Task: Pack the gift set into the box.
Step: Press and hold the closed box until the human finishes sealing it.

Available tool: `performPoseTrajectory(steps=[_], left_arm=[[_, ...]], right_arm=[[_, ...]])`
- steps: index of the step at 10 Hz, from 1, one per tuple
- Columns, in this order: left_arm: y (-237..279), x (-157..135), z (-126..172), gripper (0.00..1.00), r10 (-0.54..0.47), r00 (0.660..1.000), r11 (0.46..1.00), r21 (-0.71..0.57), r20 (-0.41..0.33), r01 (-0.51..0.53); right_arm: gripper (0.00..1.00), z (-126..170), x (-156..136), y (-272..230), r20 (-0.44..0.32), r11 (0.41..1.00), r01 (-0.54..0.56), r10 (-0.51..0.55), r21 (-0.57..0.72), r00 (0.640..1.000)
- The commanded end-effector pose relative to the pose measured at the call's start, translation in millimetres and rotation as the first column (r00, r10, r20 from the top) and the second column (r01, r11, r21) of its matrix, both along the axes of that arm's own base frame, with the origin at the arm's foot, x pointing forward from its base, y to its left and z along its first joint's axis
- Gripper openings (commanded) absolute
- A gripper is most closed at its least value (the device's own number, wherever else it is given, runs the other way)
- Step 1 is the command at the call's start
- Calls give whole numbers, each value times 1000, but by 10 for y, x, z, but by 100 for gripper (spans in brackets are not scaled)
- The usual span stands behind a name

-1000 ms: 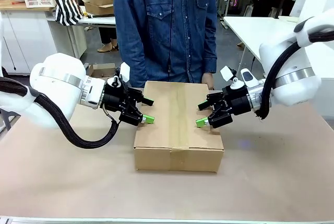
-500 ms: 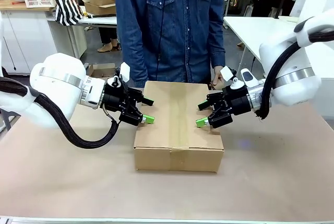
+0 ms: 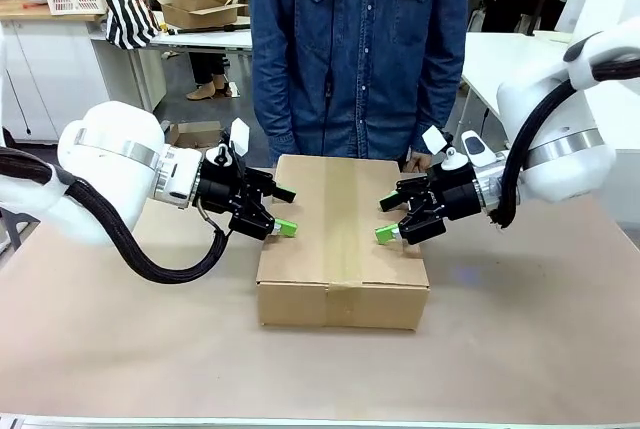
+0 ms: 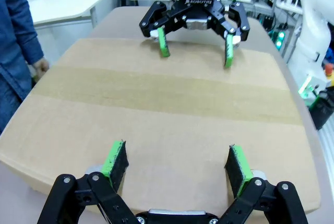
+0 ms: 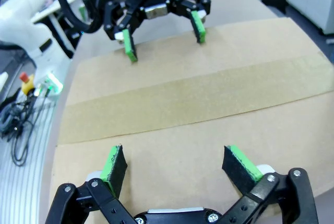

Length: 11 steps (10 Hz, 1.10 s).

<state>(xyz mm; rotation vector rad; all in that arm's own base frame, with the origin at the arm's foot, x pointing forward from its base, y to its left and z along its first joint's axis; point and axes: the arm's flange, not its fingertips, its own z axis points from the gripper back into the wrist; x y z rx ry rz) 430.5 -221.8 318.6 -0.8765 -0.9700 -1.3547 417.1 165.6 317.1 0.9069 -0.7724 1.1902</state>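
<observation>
1. Front view shows the box [image 3: 342, 239] closed and taped along its top, resting mid-table between the two arms, its long axis running from the near edge toward the person [image 3: 358, 49] at the far side.
2. The gift set is not visible in any view; judging from the sealed flaps, it may already be inside, but that cannot be confirmed.
3. The left gripper [image 3: 279, 211] hovers over the box's left edge, fingers spread wide and holding nothing; the left wrist view shows its green pads [image 4: 116, 160] just above the cardboard.
4. The right gripper [image 3: 392, 219] mirrors it over the right edge, likewise wide open and empty, pads [image 5: 114, 165] just above the top.
5. Both arms reach in horizontally from opposite sides, grippers facing each other across the tape strip [image 4: 156, 92], about equally near the box.
6. Any coming move likely depends on this symmetric placement across the short axis.
</observation>
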Motion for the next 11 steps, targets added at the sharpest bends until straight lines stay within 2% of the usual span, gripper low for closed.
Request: performPoseTrajectory(steps=[1, 2, 3, 4, 5, 6, 7, 8, 9, 10, 11], left_arm=[[-13, -31, 474, 100, -16, 988, 997, -80, -153, 3], [37, -91, 721, 100, -17, 966, 988, -153, -260, -24], [165, -184, 931, 100, -34, 915, 973, -224, -402, -62], [327, -276, 1002, 100, -77, 834, 969, -239, -546, -67], [575, -344, 994, 100, -18, 798, 983, -157, -602, -96], [864, -411, 901, 100, -9, 756, 985, -137, -655, -107], [1117, -498, 734, 100, -67, 667, 981, -171, -742, -91], [1316, -605, 457, 100, -116, 436, 976, -184, -892, -116], [1434, -583, 271, 100, -114, 330, 971, -176, -937, -162], [1147, -572, 609, 100, -63, 614, 979, -169, -787, -116], [1147, -572, 609, 100, -63, 614, 979, -169, -787, -116]], right_arm=[[100, 398, -189, -164, -251, 997, 71, -61, 34, 966], [100, 624, -361, -367, -381, 989, 114, -71, 92, 922], [100, 769, -511, -693, -537, 978, 189, -110, 94, 836], [100, 784, -585, -1000, -626, 961, 260, -144, 97, 766], [100, 746, -626, -1374, -670, 935, 331, -163, 131, 725], [100, 667, -657, -1750, -690, 888, 413, -170, 202, 704], [100, 556, -672, -2027, -676, 839, 462, -166, 286, 718], [100, 442, -596, -2088, -629, 816, 495, -223, 297, 744], [100, 685, -581, -1867, -689, 893, 409, -175, 190, 703], [100, 685, -581, -1867, -689, 893, 409, -175, 190, 703], [100, 685, -581, -1867, -689, 893, 409, -175, 190, 703]])
